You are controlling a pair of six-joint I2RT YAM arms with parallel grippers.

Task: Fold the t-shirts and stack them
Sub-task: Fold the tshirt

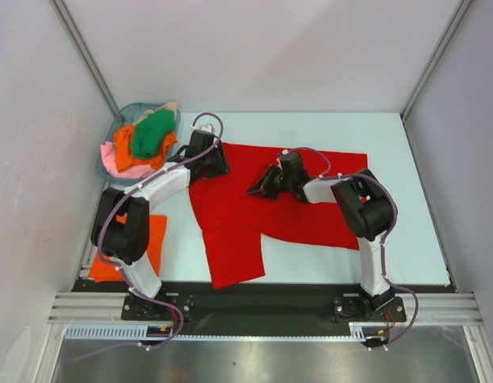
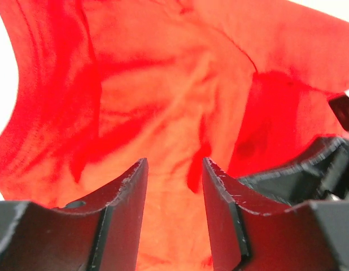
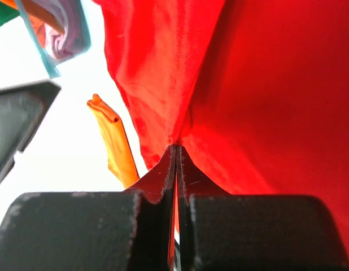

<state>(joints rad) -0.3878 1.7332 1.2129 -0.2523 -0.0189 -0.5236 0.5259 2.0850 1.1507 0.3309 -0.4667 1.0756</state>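
right gripper (image 1: 255,189) (image 3: 175,148): its two fingers are pressing together on a raised fold of the red t-shirt (image 1: 230,231) (image 3: 265,84); a thin line of red is showing between them.
place of right gripper: it is sitting over the middle of the red t-shirt, reaching in from the right side.
left gripper (image 1: 217,165) (image 2: 174,164): its fingers are standing apart with a clear gap, and only wrinkled red cloth (image 2: 163,84) is showing past that gap; nothing is being clamped.
place of left gripper: it is hanging at the far left corner of the red t-shirt.
red t-shirt: it is lying spread over the table (image 1: 390,144), mostly flat, with one part running toward the near edge between the two arms.
orange t-shirt (image 1: 155,239): it is lying flat, left of the red t-shirt and apart from it, partly under the left arm.
basket (image 1: 127,112): it is standing beyond the far left corner of the red t-shirt, near the left gripper.
inside the basket: a green t-shirt (image 1: 152,134) is lying on top, with more orange cloth (image 1: 123,148) and a pink t-shirt (image 1: 123,167) under it and a beige t-shirt (image 1: 168,108) at the far rim.
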